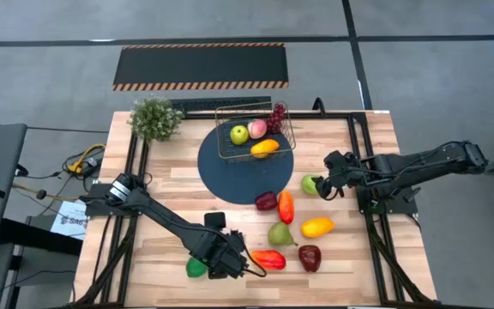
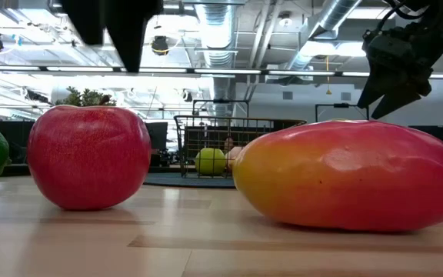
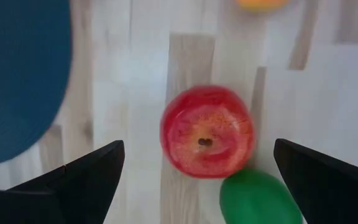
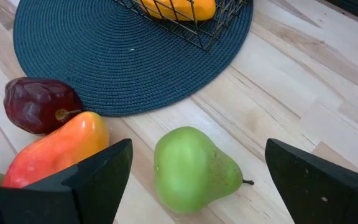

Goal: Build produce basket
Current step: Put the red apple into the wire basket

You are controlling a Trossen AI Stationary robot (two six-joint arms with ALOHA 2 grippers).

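Observation:
The gold wire basket (image 1: 230,148) stands on a dark blue round mat (image 1: 230,176) and holds a green apple, a peach, purple grapes and a yellow fruit. My left gripper (image 1: 228,257) hangs open, pointing down, above a red apple (image 3: 207,132) that rests on the table beside a green lime (image 3: 260,199); the arm hides this apple in the high view. My right gripper (image 1: 326,182) is open just above a green pear (image 4: 191,168) lying on the table by the mat's right edge. Neither gripper touches anything.
Loose on the table's near right part lie a red-orange mango (image 1: 268,258), a dark red apple (image 1: 310,257), a pear (image 1: 280,233), a yellow-orange pepper (image 1: 316,227), a red-orange pepper (image 1: 286,206) and a dark purple apple (image 1: 266,201). A potted plant (image 1: 154,118) stands far left.

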